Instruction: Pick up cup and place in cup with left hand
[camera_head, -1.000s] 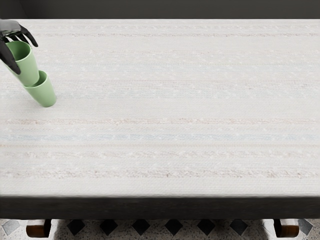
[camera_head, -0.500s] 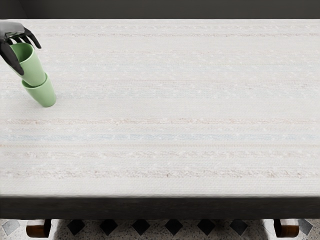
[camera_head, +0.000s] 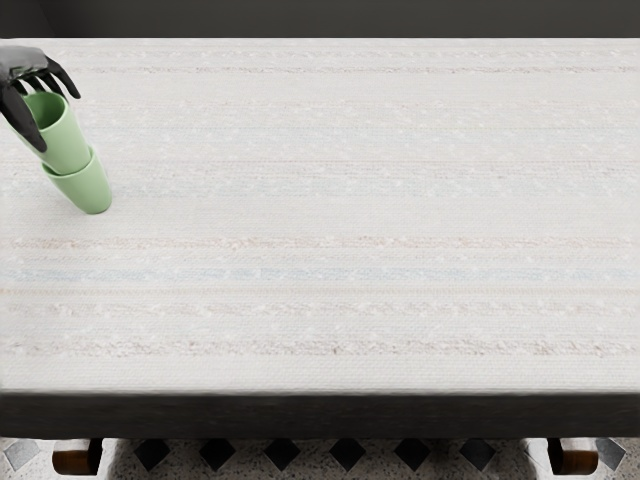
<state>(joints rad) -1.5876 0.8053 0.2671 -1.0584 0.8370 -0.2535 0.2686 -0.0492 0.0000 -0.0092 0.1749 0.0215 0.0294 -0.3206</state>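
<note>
My left hand (camera_head: 43, 103) reaches in from the picture's left edge and is closed on the upper green cup (camera_head: 65, 142). The thumb lies along its near left side, and the other fingers arch over its far rim. This cup's lower end is inside the mouth of a second green cup (camera_head: 90, 190), which stands on the table. Most of the upper cup's wall still shows above the lower rim. How deep its base reaches is hidden.
A pale striped cloth covers the table (camera_head: 350, 220). Its dark front edge (camera_head: 320, 414) runs across the lower part of the picture, with tiled floor below.
The left hand and upper cup have shifted a little right, and the cup's rim now sits slightly lower. More of the cup's base is within the lower cup, which has barely moved.
</note>
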